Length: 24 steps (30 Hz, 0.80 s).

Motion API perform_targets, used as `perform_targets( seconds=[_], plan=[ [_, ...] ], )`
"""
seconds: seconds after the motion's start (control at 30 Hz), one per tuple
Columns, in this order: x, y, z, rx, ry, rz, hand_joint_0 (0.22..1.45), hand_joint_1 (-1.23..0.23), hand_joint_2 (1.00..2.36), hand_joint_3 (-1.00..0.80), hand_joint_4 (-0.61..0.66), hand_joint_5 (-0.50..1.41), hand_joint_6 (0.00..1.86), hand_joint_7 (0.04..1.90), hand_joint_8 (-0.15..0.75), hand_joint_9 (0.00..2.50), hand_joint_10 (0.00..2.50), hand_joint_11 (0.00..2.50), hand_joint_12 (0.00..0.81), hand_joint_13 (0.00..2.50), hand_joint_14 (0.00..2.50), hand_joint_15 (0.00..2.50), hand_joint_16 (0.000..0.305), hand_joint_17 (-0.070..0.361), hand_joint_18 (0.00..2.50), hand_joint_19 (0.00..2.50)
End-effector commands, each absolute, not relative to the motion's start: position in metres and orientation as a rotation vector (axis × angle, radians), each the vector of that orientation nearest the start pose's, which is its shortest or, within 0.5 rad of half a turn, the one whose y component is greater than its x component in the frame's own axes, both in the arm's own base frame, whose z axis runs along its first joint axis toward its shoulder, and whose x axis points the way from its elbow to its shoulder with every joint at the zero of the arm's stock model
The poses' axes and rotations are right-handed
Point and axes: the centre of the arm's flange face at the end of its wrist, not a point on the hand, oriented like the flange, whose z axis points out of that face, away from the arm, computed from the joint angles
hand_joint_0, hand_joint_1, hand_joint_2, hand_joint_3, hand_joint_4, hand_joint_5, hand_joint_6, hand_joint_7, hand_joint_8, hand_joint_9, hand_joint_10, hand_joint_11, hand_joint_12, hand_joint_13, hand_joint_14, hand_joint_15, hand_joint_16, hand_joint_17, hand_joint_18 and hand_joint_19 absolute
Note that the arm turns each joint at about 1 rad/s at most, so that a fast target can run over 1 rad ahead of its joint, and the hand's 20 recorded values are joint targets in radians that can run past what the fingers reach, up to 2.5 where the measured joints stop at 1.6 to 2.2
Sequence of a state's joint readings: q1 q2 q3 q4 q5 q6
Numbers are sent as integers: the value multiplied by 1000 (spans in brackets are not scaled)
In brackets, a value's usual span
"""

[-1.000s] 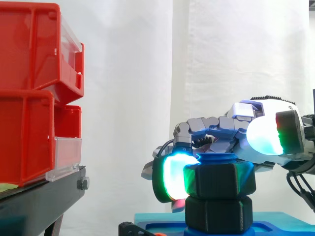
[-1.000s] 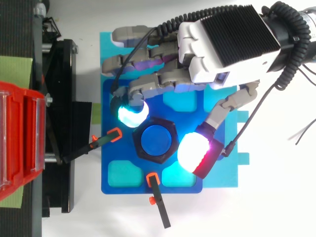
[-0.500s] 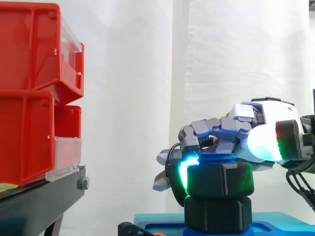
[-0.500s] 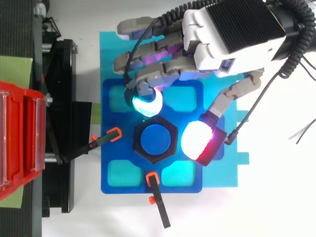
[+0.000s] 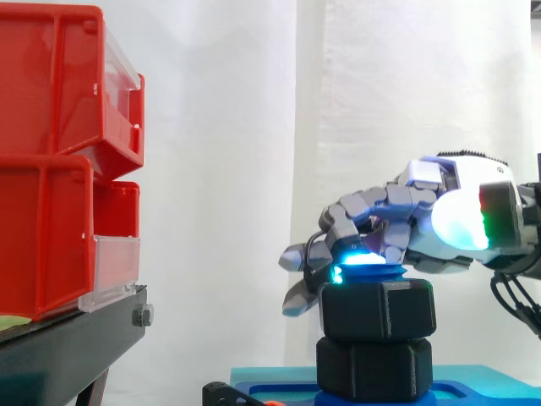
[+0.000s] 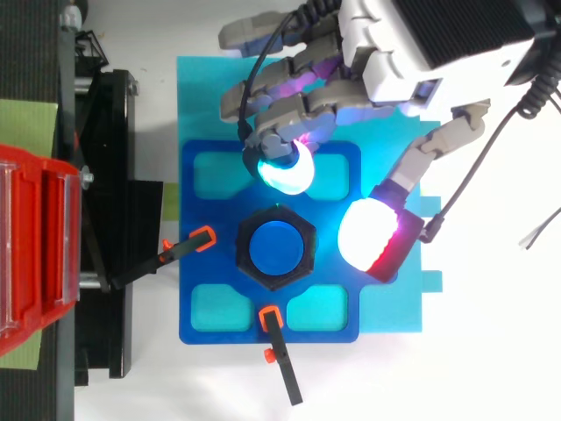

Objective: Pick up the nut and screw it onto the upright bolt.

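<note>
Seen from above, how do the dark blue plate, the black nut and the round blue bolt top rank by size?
1. dark blue plate, clearly the largest
2. black nut
3. blue bolt top, ringed by the nut, so the smallest

No writing, number, label or sign could be read in either view. The red plastic bins (image 5: pixel 51 169), the black hexagonal nut (image 5: pixel 378 309) and the blue moulded tray (image 6: pixel 188 272) all showed plain, unmarked faces.
</note>
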State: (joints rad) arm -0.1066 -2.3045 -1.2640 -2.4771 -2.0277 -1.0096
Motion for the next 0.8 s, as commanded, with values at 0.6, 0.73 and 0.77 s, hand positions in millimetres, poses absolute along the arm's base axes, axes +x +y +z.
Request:
perform_targets(
  seconds=[0.6,0.73,0.77],
  plan=[
    [759,-160,300,18,1347,659,410,-282,1000,-500,146,-147,502,677,246,578,0,0,349,203,0,0,41,93,0,0],
    [767,-149,271,31,1369,674,406,-284,1000,-500,132,-161,501,635,238,485,0,0,354,119,0,0,43,97,0,0],
    [767,-147,262,34,1378,676,406,-283,1000,-500,133,-162,501,632,237,466,0,0,356,103,0,0,44,99,0,0]
  ],
)
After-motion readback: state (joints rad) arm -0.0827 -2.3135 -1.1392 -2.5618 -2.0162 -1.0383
